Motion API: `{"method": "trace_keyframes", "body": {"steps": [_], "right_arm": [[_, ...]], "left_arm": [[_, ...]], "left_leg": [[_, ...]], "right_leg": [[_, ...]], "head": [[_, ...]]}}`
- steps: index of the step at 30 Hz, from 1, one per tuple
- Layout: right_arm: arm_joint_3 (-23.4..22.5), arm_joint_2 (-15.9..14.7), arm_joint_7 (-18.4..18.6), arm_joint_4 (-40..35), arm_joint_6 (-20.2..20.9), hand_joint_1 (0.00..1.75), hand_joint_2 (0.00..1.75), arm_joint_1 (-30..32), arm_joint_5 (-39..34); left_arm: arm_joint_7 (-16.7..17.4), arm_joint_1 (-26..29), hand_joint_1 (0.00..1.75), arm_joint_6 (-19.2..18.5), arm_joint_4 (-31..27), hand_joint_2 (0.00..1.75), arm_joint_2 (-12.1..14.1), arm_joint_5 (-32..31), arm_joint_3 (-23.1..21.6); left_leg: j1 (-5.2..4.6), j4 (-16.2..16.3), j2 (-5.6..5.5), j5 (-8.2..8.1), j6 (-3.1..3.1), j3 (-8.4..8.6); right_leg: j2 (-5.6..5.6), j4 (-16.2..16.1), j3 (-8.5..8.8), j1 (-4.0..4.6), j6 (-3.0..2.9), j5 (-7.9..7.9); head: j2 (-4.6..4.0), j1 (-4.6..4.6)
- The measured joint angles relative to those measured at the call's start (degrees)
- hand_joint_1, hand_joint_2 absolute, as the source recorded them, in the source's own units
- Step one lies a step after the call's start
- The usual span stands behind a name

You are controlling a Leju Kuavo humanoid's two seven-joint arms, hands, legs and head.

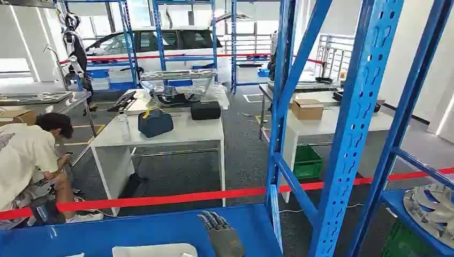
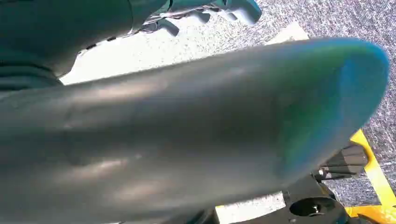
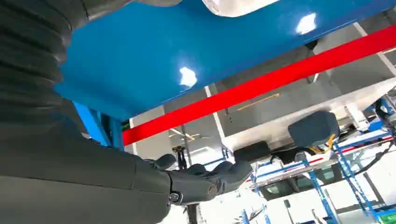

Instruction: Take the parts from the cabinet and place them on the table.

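- One right hand (image 1: pixel 220 235), fingers extended and apart, empty, poised over blue cabinet shelf (image 1: pixel 160 227) at lower centre.
- White part (image 1: pixel 154 250) lying just beside, lower edge.
- Left hand (image 2: pixel 210 11) grip impossible to tell.
- Reach step under way; next, closing on part.

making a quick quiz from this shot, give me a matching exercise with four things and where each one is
Things:
1. dark blue bag
2. cardboard box
3. green crate
4. right hand

Places:
A. on the floor under a white table
B. over the blue shelf at the near edge of the head view
C. on the white table left of the blue rack upright, beside a black case
D. on the white table right of the blue rack upright

Pairs: 1-C, 2-D, 3-A, 4-B
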Motion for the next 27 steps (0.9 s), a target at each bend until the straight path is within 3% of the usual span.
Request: {"method": "trace_keyframes", "body": {"steps": [10, 17, 18, 22, 27], "right_arm": [[0.2, 0.5, 0.1, 1.0, 0.8, 0.00, 1.75, -0.1, -0.2], [1.1, 3.2, 1.1, 3.8, 2.2, 0.00, 1.75, -0.9, 0.2], [1.4, 3.7, 1.1, 4.5, 2.6, 0.00, 0.00, -1.1, 0.2], [2.2, 5.8, 0.4, 7.5, 6.0, 0.00, 0.00, -1.9, -0.1], [3.0, 7.8, -4.2, 10.7, 7.8, 0.00, 0.00, -2.0, -2.4]], "left_arm": [[0.1, 0.0, 0.00, 0.0, 0.0, 0.00, 0.0, -0.2, 0.0], [0.4, -0.5, 0.00, -0.9, 0.0, 0.00, 0.0, -1.7, 0.0], [0.5, -0.6, 0.00, -0.9, 0.0, 0.00, 0.0, -1.9, 0.0], [0.7, -0.9, 0.00, -0.9, 0.0, 0.00, -0.2, -2.5, 0.0], [1.0, -1.5, 0.00, -1.3, 0.0, 0.00, -0.5, -3.4, -0.1]], "left_leg": [[0.00, 0.0, 0.00, 0.00, 0.00, 0.00], [0.01, 0.0, 0.03, 0.00, 0.00, 0.00], [0.01, 0.0, 0.03, 0.00, -0.01, 0.00], [0.02, 0.0, 0.03, 0.00, -0.01, 0.01], [0.02, 0.0, 0.00, 0.00, -0.01, 0.00]], "right_leg": [[0.00, 0.0, 0.00, 0.01, 0.00, 0.00], [0.02, 0.0, -0.01, 0.02, -0.01, 0.00], [0.02, 0.0, -0.01, 0.02, -0.01, 0.00], [0.01, 0.0, -0.01, 0.02, -0.01, -0.01], [0.01, 0.0, 0.00, 0.02, -0.01, -0.01]], "head": [[0.00, 0.00], [0.00, 0.00], [0.00, -0.02], [0.00, -0.02], [0.00, 0.00]]}}
